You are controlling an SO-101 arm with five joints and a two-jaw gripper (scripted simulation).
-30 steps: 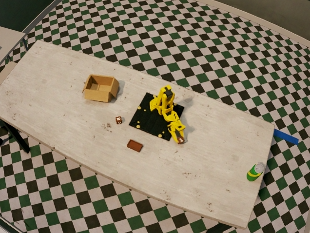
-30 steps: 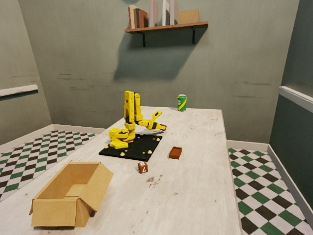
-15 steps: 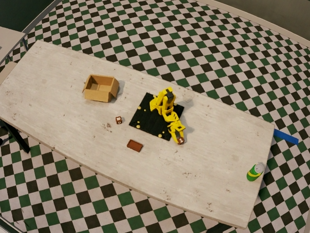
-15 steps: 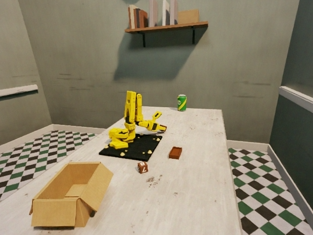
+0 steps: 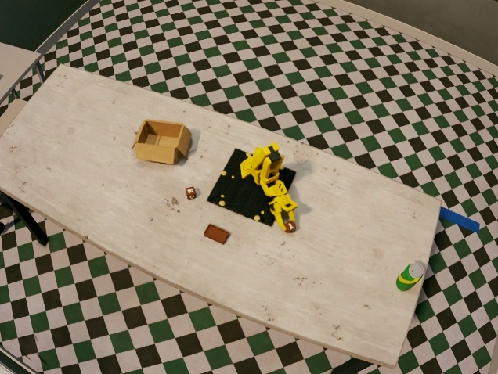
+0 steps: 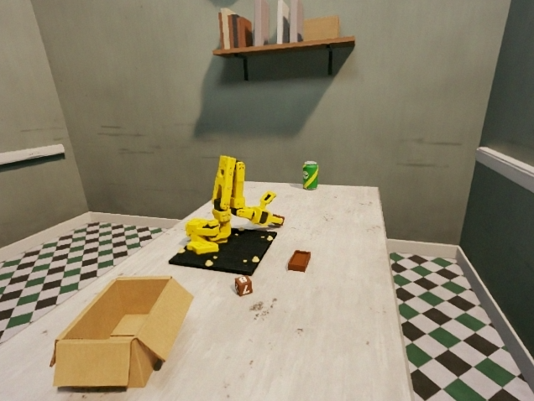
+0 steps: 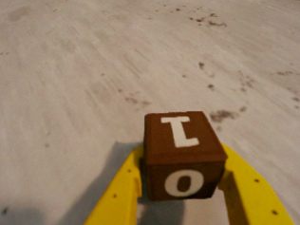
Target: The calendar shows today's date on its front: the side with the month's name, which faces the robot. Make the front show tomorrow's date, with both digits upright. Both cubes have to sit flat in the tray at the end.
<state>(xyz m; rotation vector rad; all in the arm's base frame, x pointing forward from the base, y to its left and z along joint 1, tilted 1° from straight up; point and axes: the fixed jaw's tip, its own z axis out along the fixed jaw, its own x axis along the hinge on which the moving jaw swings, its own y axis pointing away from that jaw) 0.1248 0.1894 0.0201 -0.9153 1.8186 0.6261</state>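
One brown cube (image 5: 290, 226) (image 6: 278, 216) (image 7: 185, 141), white "1" and "0" | tool (image 5: 286, 222) (image 6: 276, 210) (image 7: 182, 181): clamped on it | tray (image 5: 216, 234) (image 6: 299, 260): reddish-brown, cubeless

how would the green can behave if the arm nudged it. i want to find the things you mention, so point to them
The green can (image 5: 409, 276) (image 6: 310, 175) stands upright and is taller than wide, so a push high up would probably tip it. Its round side suggests it would roll once down, perhaps off the nearby table edge (image 5: 427, 257). Its smooth-looking wall may be slippery to grip.
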